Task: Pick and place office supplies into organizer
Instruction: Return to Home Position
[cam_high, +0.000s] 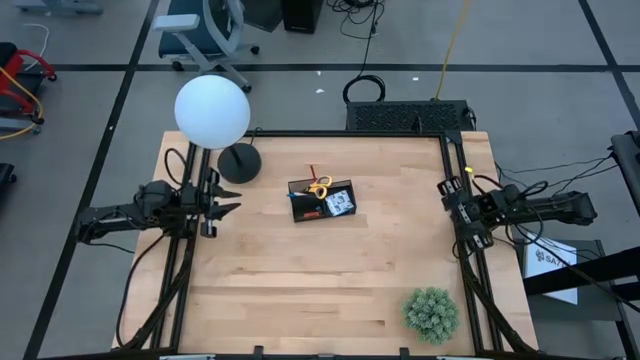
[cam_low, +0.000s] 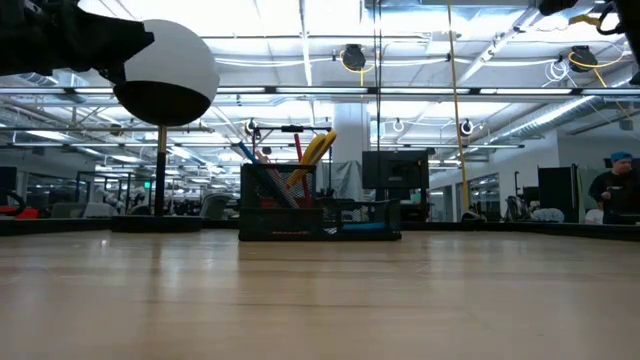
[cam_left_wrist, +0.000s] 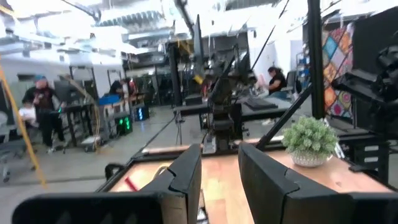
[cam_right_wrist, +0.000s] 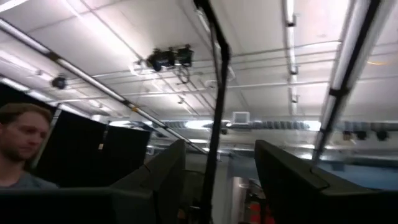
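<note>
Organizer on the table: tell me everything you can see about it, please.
The organizer is a small black tray, its walls mesh-like in the low view, sitting flat near the middle of the wooden table, slightly skewed. Its taller section holds the yellow-handled scissors and a red pen, leaning; the lower section holds a blue item and a pale patterned item. Neither the left gripper nor the right gripper touches it; both are open at the table's sides.

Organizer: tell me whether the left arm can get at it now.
Probably yes. The left gripper waits at the left edge of the table, jaws open, with only bare wood between it and the organizer; the lamp base stands off that line. The right gripper waits at the right edge.
</note>
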